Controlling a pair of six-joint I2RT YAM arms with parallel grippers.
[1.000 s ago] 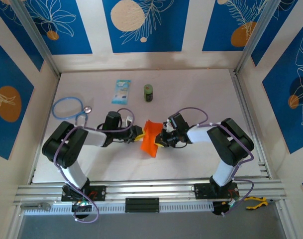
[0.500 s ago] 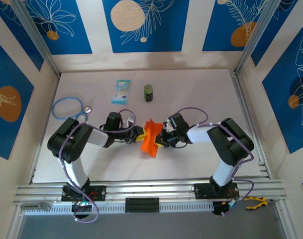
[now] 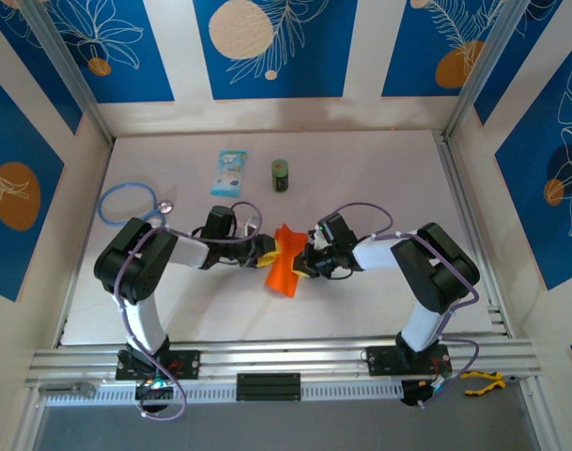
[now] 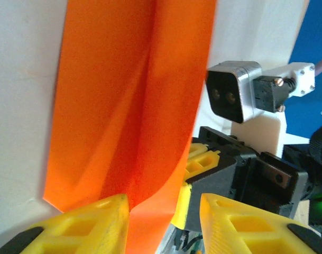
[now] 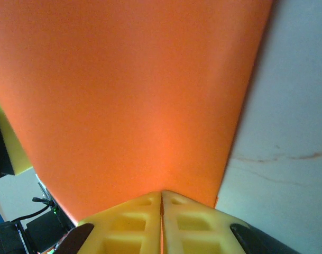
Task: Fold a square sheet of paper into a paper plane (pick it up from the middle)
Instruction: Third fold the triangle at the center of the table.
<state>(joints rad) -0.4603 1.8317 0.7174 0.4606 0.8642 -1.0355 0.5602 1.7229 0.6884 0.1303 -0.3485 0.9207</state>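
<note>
my left gripper: yellow jaws spread, with the thin bright orange square sheet of paper standing between them, unpinched. the sheet is at the middle of the white table, between both arms. one lengthwise bend shows, but no dart shape; i judge most folds remain. my right gripper: jaws pressed together, pinching the sheet's edge.

left claw parted, right claw clamped
</note>
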